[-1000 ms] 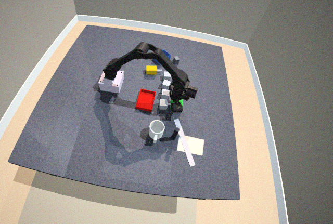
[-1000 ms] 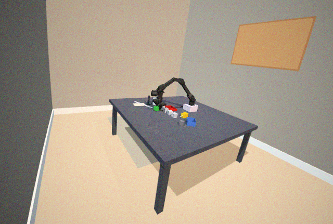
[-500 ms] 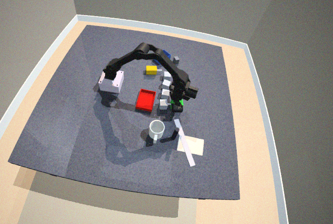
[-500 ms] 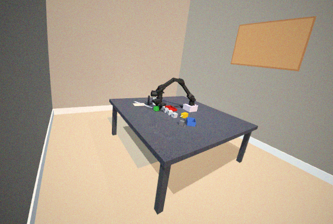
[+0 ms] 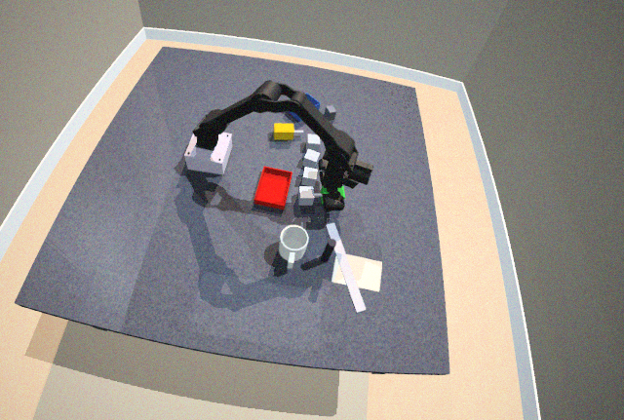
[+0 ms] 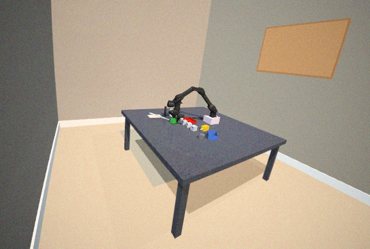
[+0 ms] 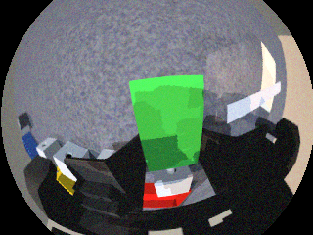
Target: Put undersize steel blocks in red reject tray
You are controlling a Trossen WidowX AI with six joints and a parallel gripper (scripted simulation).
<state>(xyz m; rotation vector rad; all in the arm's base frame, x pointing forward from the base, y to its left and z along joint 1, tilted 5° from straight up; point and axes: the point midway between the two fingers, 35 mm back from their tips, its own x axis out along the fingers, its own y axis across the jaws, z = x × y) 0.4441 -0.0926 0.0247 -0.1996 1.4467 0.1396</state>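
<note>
Gripper: the black parallel-jaw gripper [image 5: 330, 196] [image 7: 171, 142] is clamped on the green block-shaped GO gauge.
Green gauge: the green block-shaped GO gauge [image 5: 325, 196] [image 6: 173, 120] [image 7: 168, 119] sits between the fingers, its pin pointing at the nearest steel block; insertion depth is unclear.
Steel blocks: four pale grey metal cubes [image 5: 306, 196] [image 6: 193, 127] [image 7: 173, 186] stand in a row beside the tray.
Reject tray: the shallow red rectangular tray [image 5: 272, 187] [image 6: 189, 120] [image 7: 158, 200] holds no block.
Yellow gauge: the yellow block with a pale pin [image 5: 284, 131] [image 6: 204, 127] [image 7: 66, 181] lies near the row's far end.
</note>
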